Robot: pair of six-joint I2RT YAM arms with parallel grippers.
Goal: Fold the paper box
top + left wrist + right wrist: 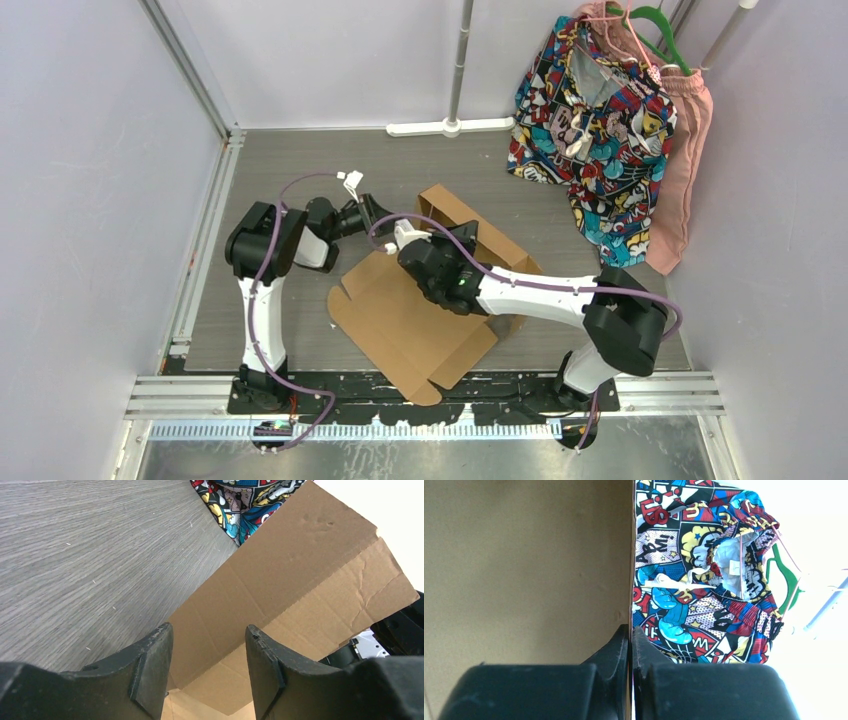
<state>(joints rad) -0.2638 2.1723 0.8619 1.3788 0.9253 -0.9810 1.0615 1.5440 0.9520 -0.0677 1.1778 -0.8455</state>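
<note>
I saw paper box (400, 320) half-folded, one wall raised | right gripper (631, 630) clamped on box wall's edge | left gripper (209, 630) fingers apart, just beside box

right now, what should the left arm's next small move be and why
Probably ease the left fingers forward to straddle the raised wall of the paper box, then close. They stand open with that wall just ahead of their gap, while the right fingers are pinched shut on a panel's edge, so a second grip looks useful.
</note>
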